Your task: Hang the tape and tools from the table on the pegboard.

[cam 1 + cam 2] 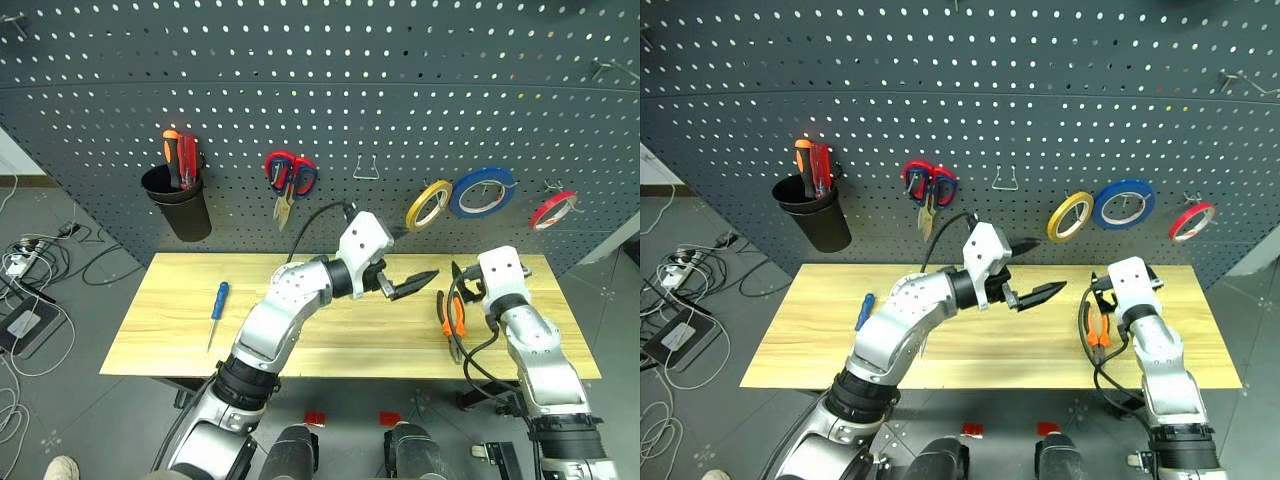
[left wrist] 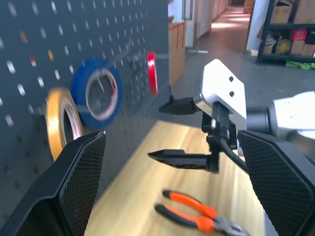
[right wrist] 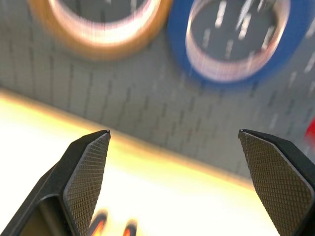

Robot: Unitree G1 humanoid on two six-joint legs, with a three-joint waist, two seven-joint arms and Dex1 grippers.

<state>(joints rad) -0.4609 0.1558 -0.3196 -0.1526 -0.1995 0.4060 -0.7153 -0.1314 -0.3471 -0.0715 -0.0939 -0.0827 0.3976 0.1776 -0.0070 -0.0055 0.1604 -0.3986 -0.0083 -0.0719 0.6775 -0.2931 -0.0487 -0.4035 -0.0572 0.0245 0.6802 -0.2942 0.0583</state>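
The blue tape (image 1: 482, 192) hangs on a hook of the dark grey pegboard (image 1: 330, 90), between a yellow roll (image 1: 428, 204) and a red roll (image 1: 553, 209). The orange-and-black pliers (image 1: 452, 318) lie on the right part of the wooden table (image 1: 330, 340). Far to the left on the table lies the slim blue-handled screwdriver (image 1: 218, 300). My right gripper (image 2: 165, 130) is open and empty, high over the table above the pliers and facing the blue tape (image 3: 231, 44). My left gripper (image 1: 420, 254) is open and empty above the table's middle, pointing right toward the right gripper.
A black cup (image 1: 178, 205) with red and orange screwdrivers hangs at the pegboard's left. Red-handled scissors (image 1: 288, 180) hang beside an empty metal hook (image 1: 366, 168). Cables and a power strip (image 1: 22, 265) lie on the floor at the left.
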